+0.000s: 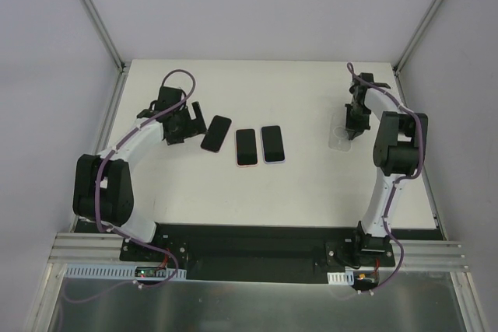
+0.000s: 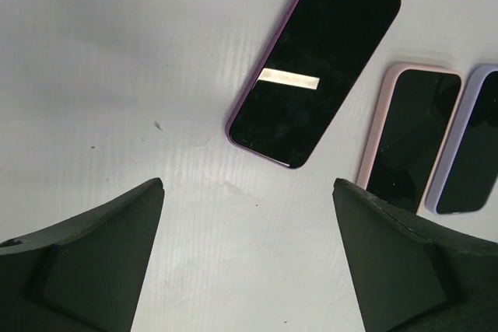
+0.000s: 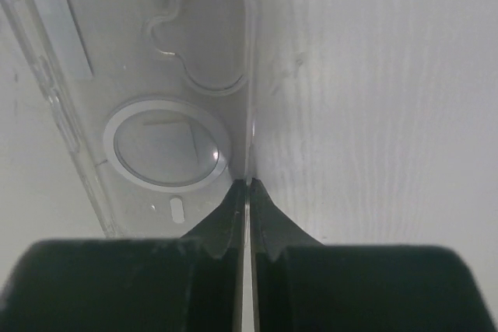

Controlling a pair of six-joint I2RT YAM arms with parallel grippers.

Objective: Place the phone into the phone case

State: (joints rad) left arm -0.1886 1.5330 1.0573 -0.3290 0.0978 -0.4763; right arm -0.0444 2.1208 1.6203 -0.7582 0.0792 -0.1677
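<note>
A clear phone case (image 3: 148, 91) lies open side up on the white table at the right (image 1: 341, 138). My right gripper (image 3: 249, 186) is shut on the case's side wall, one finger inside and one outside. A bare dark phone with a purple edge (image 2: 315, 60) lies tilted left of centre (image 1: 216, 132). My left gripper (image 2: 247, 192) is open and empty just left of it, above the table (image 1: 191, 122).
Two more phones lie side by side in the middle, one in a pink case (image 1: 246, 146) and one in a lilac case (image 1: 272, 144); both show at the right of the left wrist view, pink (image 2: 408, 138) and lilac (image 2: 471, 145).
</note>
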